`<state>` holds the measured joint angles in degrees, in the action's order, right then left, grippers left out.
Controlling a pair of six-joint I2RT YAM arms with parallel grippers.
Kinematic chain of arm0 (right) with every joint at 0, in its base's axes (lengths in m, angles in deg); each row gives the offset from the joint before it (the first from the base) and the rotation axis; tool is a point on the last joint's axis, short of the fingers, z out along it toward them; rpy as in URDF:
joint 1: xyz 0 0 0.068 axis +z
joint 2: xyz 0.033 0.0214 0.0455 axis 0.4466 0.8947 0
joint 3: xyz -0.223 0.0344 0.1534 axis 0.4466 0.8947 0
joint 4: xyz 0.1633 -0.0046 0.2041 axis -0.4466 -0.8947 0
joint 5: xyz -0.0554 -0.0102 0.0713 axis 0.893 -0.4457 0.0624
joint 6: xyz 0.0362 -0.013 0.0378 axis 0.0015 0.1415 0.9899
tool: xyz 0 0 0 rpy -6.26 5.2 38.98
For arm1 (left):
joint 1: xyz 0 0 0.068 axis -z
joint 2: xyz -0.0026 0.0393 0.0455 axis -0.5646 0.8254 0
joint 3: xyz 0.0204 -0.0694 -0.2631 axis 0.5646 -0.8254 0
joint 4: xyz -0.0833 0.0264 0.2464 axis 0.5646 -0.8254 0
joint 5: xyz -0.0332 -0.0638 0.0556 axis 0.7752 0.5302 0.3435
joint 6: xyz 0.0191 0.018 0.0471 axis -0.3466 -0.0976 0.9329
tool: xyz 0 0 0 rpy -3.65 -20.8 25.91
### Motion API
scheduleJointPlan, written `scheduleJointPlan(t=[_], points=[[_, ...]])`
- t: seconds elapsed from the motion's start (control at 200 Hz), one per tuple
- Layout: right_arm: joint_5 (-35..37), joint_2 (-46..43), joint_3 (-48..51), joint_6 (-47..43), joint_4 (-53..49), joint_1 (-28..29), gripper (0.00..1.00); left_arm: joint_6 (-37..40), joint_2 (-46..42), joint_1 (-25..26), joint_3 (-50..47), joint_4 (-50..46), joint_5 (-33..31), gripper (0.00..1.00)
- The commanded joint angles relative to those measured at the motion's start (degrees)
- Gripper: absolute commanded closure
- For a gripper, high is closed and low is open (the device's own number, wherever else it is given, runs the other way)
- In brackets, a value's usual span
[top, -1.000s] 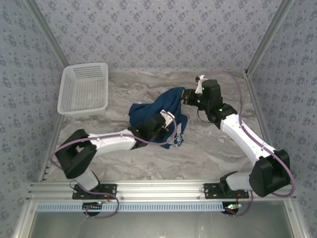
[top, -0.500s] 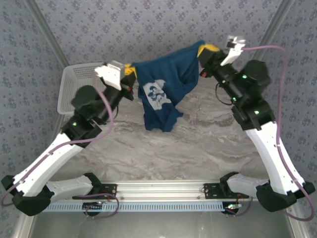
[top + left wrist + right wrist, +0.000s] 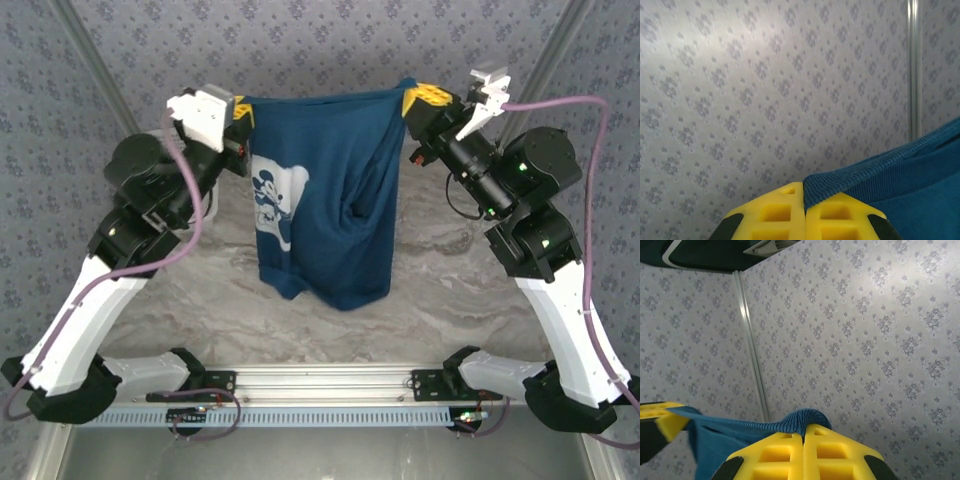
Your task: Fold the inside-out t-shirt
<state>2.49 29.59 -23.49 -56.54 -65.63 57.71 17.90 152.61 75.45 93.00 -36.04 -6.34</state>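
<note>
Left fingers are clamped shut on one top corner of the t-shirt, right fingers are pinched shut on the other, and the shirt hangs spread between them like a banner, high in front of the patterned back wall. Its top edge runs almost level from one pair to the other, and the cloth drops straight down over the marbled surface. Whether the bottom hem touches that surface, I can't tell. A whitish cartoon print sits on the half nearer the left fingers, and there's a puckered fold toward the right side. On the left wrist camera the two yellow pads are pressed together, with the ribbed blue edge coming out between their tips and running off to the right. On the right wrist camera the yellow pads are likewise shut, with a small loop of blue hem bulging over their tips. From there the edge stretches away left to the other yellow finger at the frame's edge.
</note>
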Motion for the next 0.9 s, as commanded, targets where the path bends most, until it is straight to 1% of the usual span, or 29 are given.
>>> scheduleJointPlan(t=[0.0, 0.045, 0.09, 0.115, 0.21, 0.275, 0.375, 0.435, 0.5, 0.555, 0.595, 0.67, 0.759, 0.774, 0.824, 0.894], points=[[6.65, -1.04, -2.84, -4.81, -3.80, 0.20, 1.00, -4.19, 4.66, -2.01, 2.40, -3.62, 5.27, 1.00], [9.85, -0.66, -3.91, -7.66, -4.99, -0.79, 1.00, -5.34, 6.92, -1.98, 3.62, -3.98, 7.36, 1.00], [12.25, -0.12, -5.06, -8.70, -5.93, -2.15, 1.00, -6.62, 9.16, -1.89, 5.22, -4.48, 9.88, 1.00], [12.94, 0.53, -6.23, -9.18, -6.67, -3.80, 1.00, -7.25, 10.28, -1.87, 6.00, -4.58, 11.19, 1.00], [12.41, 3.16, -11.84, -8.10, -10.02, -9.85, 1.00, -10.04, 13.82, -1.55, 8.35, -4.28, 16.47, 1.00], [12.08, 4.79, -15.87, -7.70, -11.08, -12.65, 1.00, -11.20, 15.68, -0.96, 9.82, -3.71, 20.07, 1.00], [10.28, 8.13, -23.04, -7.72, -13.09, -13.78, 1.00, -13.16, 17.78, -0.22, 11.72, -3.94, 23.96, 1.00], [9.62, 10.52, -26.80, -6.64, -14.01, -13.54, 1.00, -14.16, 18.04, -0.38, 10.85, -3.61, 24.13, 1.00], [6.43, 13.03, -29.54, -5.96, -15.35, -11.88, 1.00, -14.99, 17.42, -0.78, 7.83, -2.61, 22.58, 1.00], [5.56, 14.89, -30.22, -6.52, -16.21, -9.53, 1.00, -17.07, 16.42, -2.40, 3.47, -0.98, 22.02, 1.00], [5.85, 16.41, -29.97, -7.46, -16.97, -6.21, 1.00, -19.64, 15.46, -4.01, -0.18, 0.57, 22.04, 1.00], [7.51, 19.61, -27.70, -9.38, -17.69, 0.65, 1.00, -23.77, 13.15, -6.99, -10.16, 3.99, 21.94, 1.00], [5.94, 22.55, -21.16, -6.87, -16.46, 5.35, 1.00, -26.69, 10.81, -9.81, -23.02, 6.00, 18.21, 1.00], [5.32, 23.34, -18.28, -5.42, -15.72, 6.26, 1.00, -27.27, 10.57, -10.35, -25.04, 6.22, 17.74, 1.00], [4.20, 24.24, -13.37, -2.46, -13.29, 7.80, 1.00, -29.44, 10.08, -12.55, -32.12, 6.22, 16.50, 1.00], [2.00, 26.45, -2.49, 3.63, -6.95, 10.16, 1.00, -32.73, 9.64, -15.95, -40.88, 5.84, 13.97, 0.92]])
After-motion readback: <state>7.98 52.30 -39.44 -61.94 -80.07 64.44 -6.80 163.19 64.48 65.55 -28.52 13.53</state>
